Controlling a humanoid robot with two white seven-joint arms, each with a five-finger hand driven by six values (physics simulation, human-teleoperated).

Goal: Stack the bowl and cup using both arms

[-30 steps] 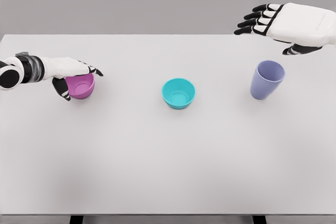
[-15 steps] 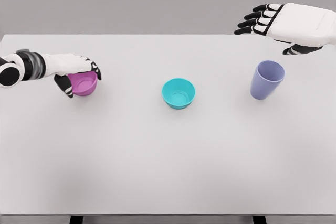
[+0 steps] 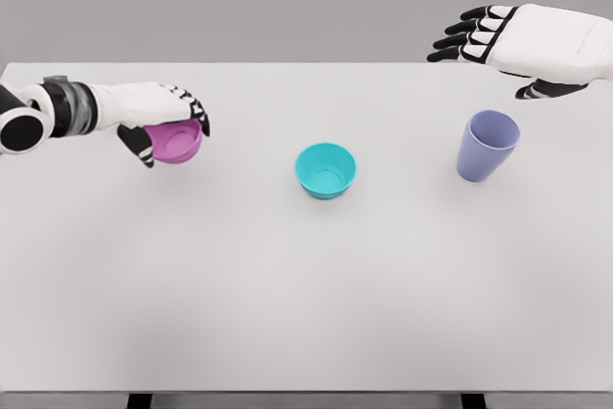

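My left hand (image 3: 158, 120) is clamped over the pink bowl's (image 3: 177, 142) rim, fingers outside; it looks light, stiff, slippery.

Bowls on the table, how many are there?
2. A pink bowl is held in the left hand at the table's left; a teal bowl sits in the middle. None looks hidden.

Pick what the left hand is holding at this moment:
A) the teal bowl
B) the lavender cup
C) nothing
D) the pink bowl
D: the left hand has its fingers curled around the pink bowl, while the teal bowl and lavender cup stand untouched on the table.
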